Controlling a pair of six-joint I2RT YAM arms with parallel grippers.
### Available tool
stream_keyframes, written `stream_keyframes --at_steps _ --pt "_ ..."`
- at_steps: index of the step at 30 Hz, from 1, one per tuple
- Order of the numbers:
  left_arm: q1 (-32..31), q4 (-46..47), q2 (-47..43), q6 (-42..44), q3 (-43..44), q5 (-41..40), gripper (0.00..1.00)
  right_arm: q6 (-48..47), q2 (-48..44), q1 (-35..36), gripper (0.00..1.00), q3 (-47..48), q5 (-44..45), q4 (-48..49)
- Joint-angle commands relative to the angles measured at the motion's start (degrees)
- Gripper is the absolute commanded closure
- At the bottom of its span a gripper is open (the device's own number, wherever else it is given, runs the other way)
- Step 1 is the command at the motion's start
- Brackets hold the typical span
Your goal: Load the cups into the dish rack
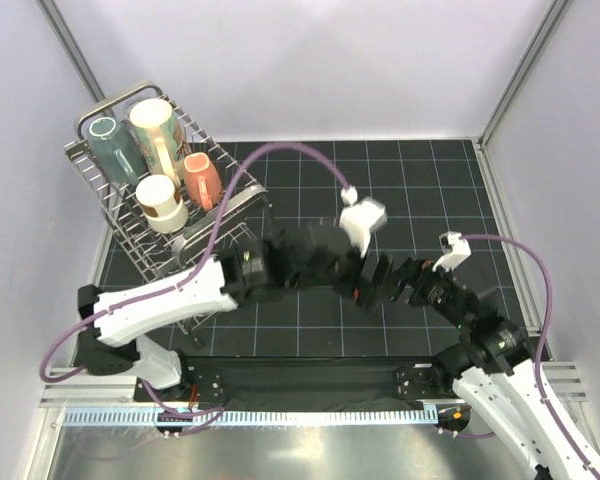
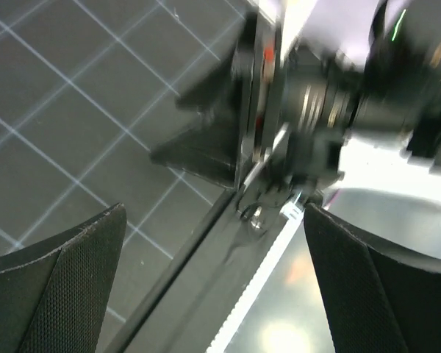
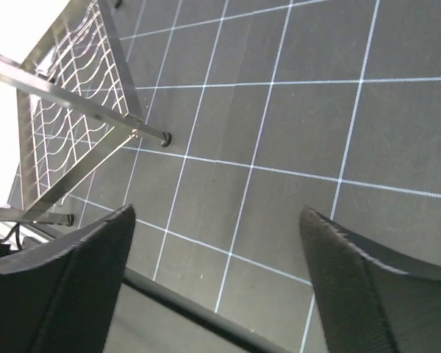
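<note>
The dish rack stands at the far left with several cups in it. They are a grey-teal tumbler, a cream mug, a salmon-pink mug and a small brown-based cup. Both arms meet over the mat's middle, blurred. My left gripper is open and empty above the mat's middle. My right gripper is open and empty too, over bare mat. Its fingers show in the left wrist view. A corner of the rack shows in the right wrist view.
A black gridded mat covers the table, walled by white panels. A metal rail runs along the near edge between the arm bases. Purple cables loop over both arms.
</note>
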Motion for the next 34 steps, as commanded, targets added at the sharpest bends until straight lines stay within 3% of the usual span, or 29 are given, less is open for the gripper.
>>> stream_keyframes --at_steps 1,4,11,15,20,29,34 --pt "-4.5 15.0 -8.5 2.9 -16.4 -4.2 0.00 0.0 -6.0 0.2 0.06 -4.1 -1.1 7.6" --pt "-7.4 23.0 -16.5 3.0 -31.2 -1.5 0.00 0.3 -11.9 0.2 0.00 -6.7 -0.7 9.4" --pt "-9.5 30.0 -37.2 -2.2 -55.1 -3.4 0.00 2.9 -18.1 0.2 0.00 -11.7 0.1 11.2" --pt "-9.5 30.9 -46.6 -5.0 -62.5 -9.0 0.00 9.1 -20.5 0.2 0.00 -18.5 2.8 14.1" --pt "-9.5 32.0 -48.5 -6.3 -66.9 -12.1 0.00 12.9 -21.0 0.2 0.01 -25.5 3.0 21.5" --pt "-9.5 36.6 -59.4 -9.6 -76.4 -14.4 0.00 13.5 -10.8 0.2 0.00 -23.3 5.8 19.6" --pt "-9.5 40.5 -68.5 -12.6 -84.1 -12.1 0.00 12.3 -16.0 0.1 0.00 -26.0 1.7 23.1"
